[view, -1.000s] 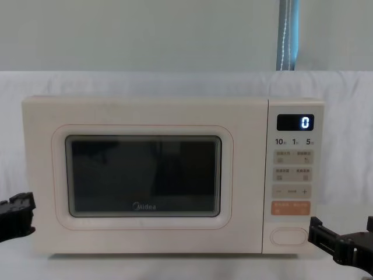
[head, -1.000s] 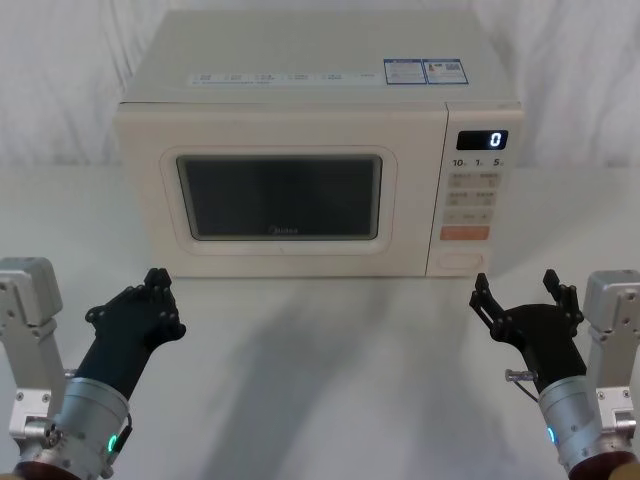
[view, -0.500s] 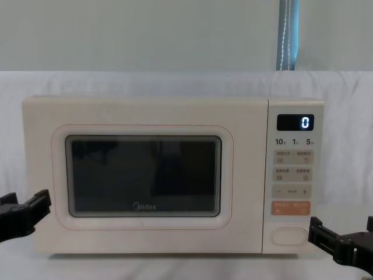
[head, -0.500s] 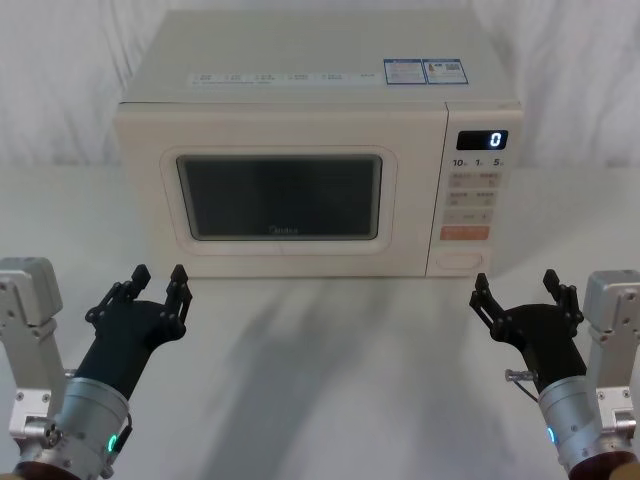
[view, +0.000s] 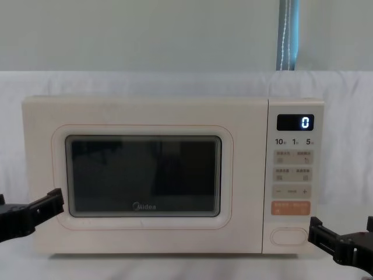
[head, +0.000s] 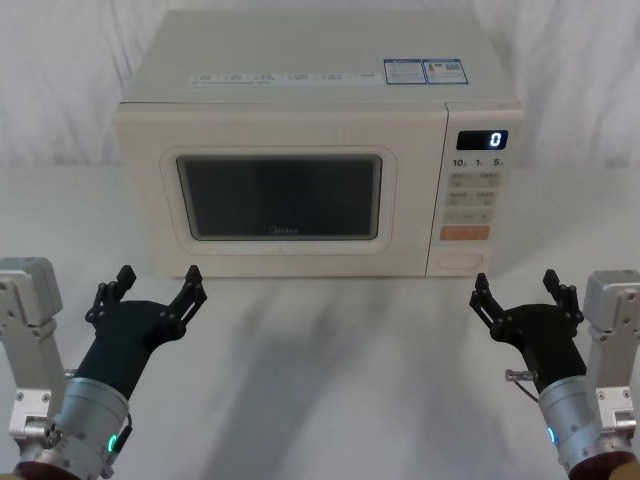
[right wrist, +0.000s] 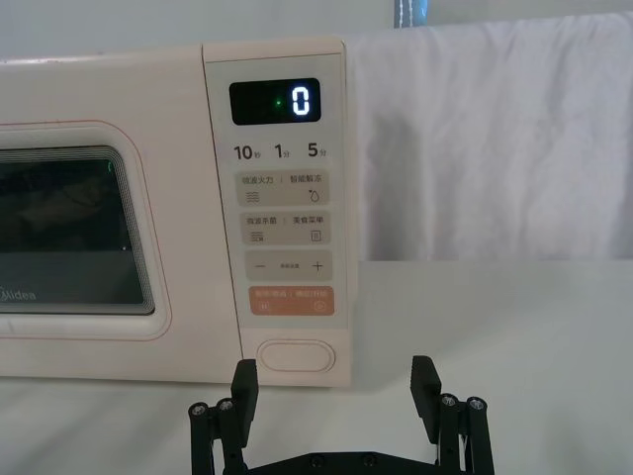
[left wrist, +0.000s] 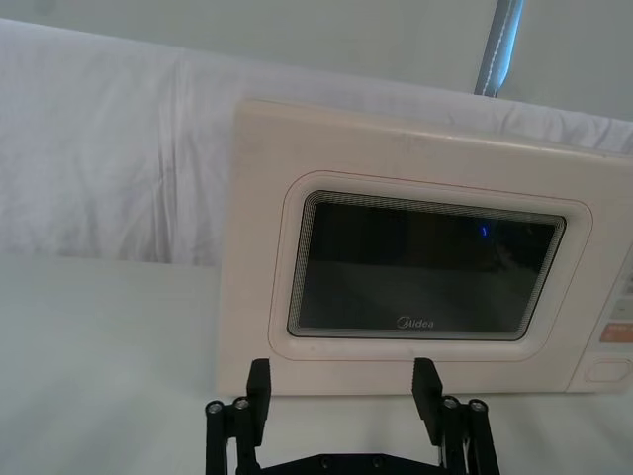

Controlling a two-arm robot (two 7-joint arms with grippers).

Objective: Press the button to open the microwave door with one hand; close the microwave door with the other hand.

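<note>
**Door shut, both grippers clear**

The button (right wrist: 296, 356) sits lowest on the microwave (head: 300, 90) panel, right of the closed door (view: 143, 178). Right gripper (head: 520, 297) hovers before the panel, left gripper (head: 146, 288) before the door; both spread wide, holding nothing.

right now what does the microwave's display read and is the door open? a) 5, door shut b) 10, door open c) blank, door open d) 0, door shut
d: the small dark display shows a lit 0, and the microwave door sits flush in the front of the microwave.
</note>
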